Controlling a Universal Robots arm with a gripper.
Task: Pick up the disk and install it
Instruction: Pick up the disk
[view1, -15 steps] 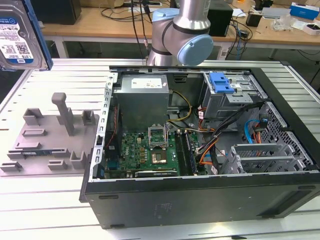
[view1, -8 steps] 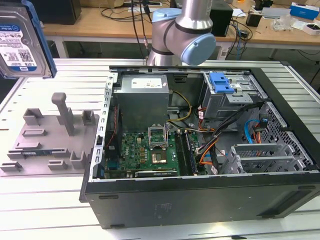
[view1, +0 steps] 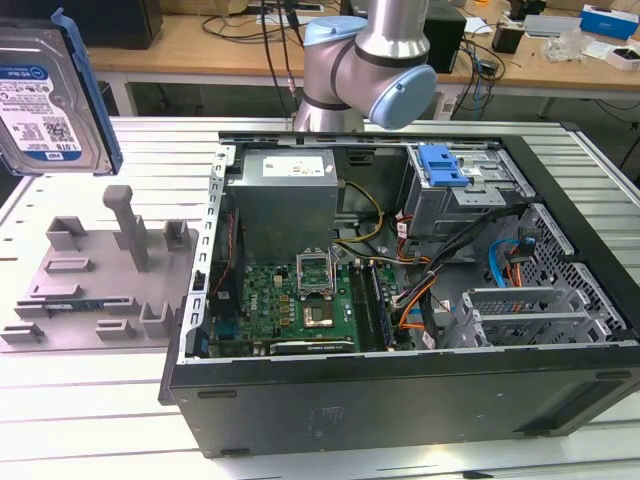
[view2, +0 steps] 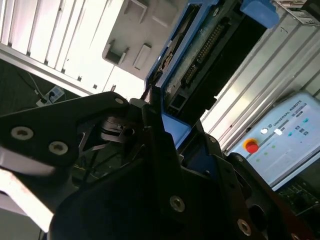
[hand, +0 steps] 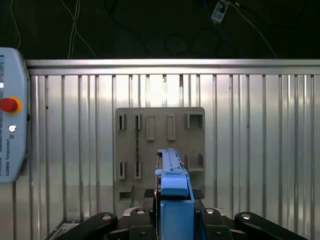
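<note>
**Exterior view.** The disk (view1: 55, 95) hangs high above the surface (view1: 60, 400) at the exterior view's left. It is on edge, with its label face toward the camera, and it is well apart from the open computer case (view1: 400, 400). The grey fixture plate (view1: 95, 280) lies below the disk and carries upright posts. The arm (view1: 365, 60) rises behind the case. Inside the case, a blue latch (view1: 443, 165) sits on the drive cage.

**Second wrist view.** The gripper (view2: 172, 127) has its fingers (view2: 155, 120) closed on the disk's blue bracket, with no gap visible at the contact. The connector edge of the disk points toward the wrist.

**First wrist view.** The disk's blue edge runs straight out from the gripper, centred above the fixture plate. A teach pendant (hand: 10, 130) lies on the surface to one side.

**Step in hand (judged): carrying the lifted disk.**
- The hold is on the plastic bracket, which may flex, so use steady grip force and smooth motion.
- Hold enough height to pass over the fixture posts and the case wall.
- Do not let the disk rotate in the fingers, because its alignment depends on the present square grip.
</note>
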